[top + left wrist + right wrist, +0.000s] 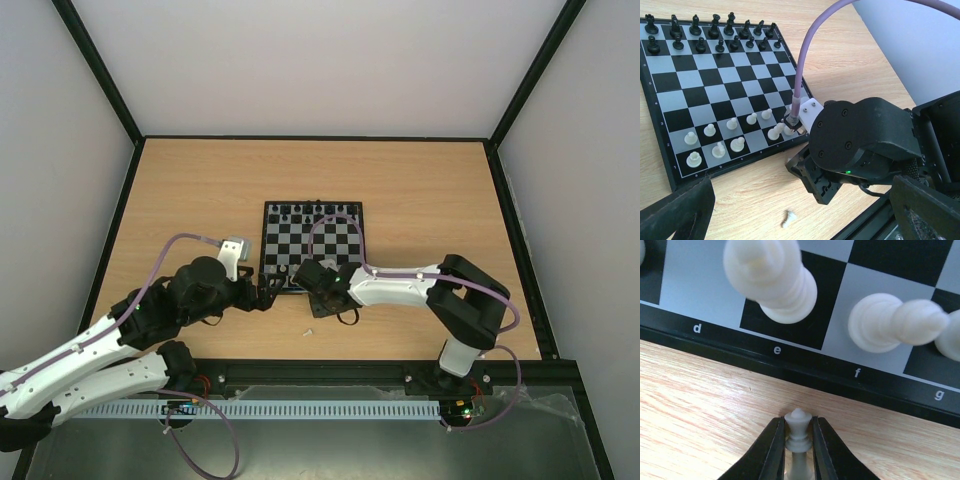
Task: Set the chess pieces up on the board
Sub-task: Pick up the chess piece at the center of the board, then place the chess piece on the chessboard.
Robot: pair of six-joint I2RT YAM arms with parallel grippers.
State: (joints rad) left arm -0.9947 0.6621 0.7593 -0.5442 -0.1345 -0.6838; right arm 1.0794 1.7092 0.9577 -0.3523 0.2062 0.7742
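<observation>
The board [330, 246] lies mid-table, with several white chess pieces [720, 142] on its near rows. My right gripper [799, 421] is shut on a small white crowned piece [798, 436], lying on its side on the wood just off the board's near edge, below the letters e and f. Two white pieces [775, 282] [887, 322] stand on those squares. Another white piece [788, 218] lies on its side on the table. My left gripper [800, 227] is open and empty, near the board's left corner, facing the right gripper [322, 300].
Black pieces [705, 35] fill the board's two far rows. A purple cable [805, 65] arcs over the board's right side. A black rail [400, 372] runs along the table's near edge, right behind the right gripper's body [860, 145].
</observation>
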